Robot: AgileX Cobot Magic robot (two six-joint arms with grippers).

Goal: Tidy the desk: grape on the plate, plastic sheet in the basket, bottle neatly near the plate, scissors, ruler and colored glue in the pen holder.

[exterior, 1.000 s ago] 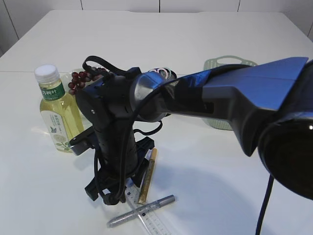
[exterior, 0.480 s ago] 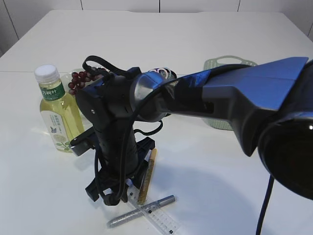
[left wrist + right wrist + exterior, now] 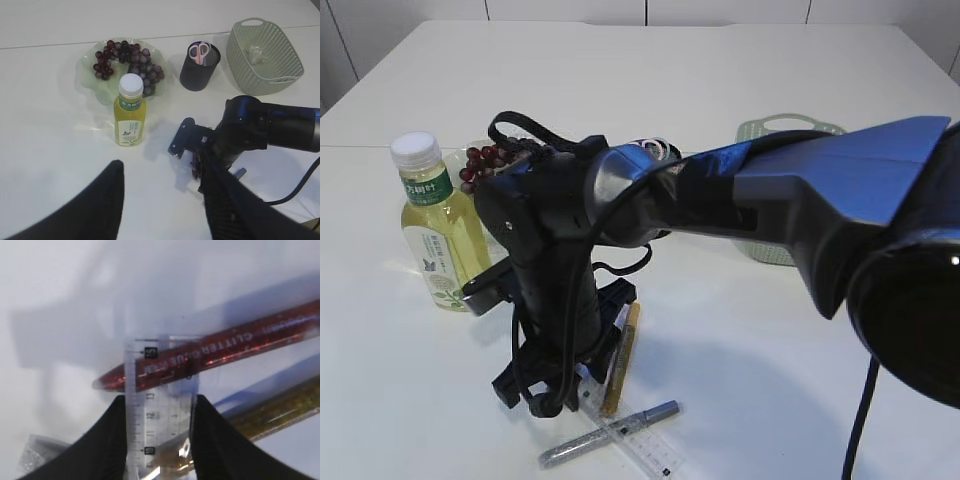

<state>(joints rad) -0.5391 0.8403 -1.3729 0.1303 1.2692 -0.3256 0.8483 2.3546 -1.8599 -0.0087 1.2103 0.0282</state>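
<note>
In the right wrist view the clear ruler (image 3: 161, 422) lies over a red glitter glue (image 3: 235, 342). My right gripper (image 3: 160, 397) is shut on the ruler, a finger against each long edge. A gold glue (image 3: 280, 412) and a silver glue (image 3: 35, 455) lie beside it. From outside, that gripper (image 3: 552, 388) points down at the ruler (image 3: 645, 455). My left gripper (image 3: 165, 200) hangs open and empty. Grapes (image 3: 127, 60) rest on the plate (image 3: 87, 82), the bottle (image 3: 130, 112) stands in front of it, scissors (image 3: 200, 50) sit in the pen holder (image 3: 197, 75), and a plastic sheet (image 3: 256, 51) lies in the basket (image 3: 280, 70).
The right arm (image 3: 770, 200) stretches across the table from the right and hides much of the pen holder and basket in the exterior view. The table's near edge lies just below the ruler and silver glue (image 3: 610, 432).
The right gripper's fingers have drawn in against the ruler's edges. The ruler's near end has shifted slightly to the right. The left gripper has not moved.
</note>
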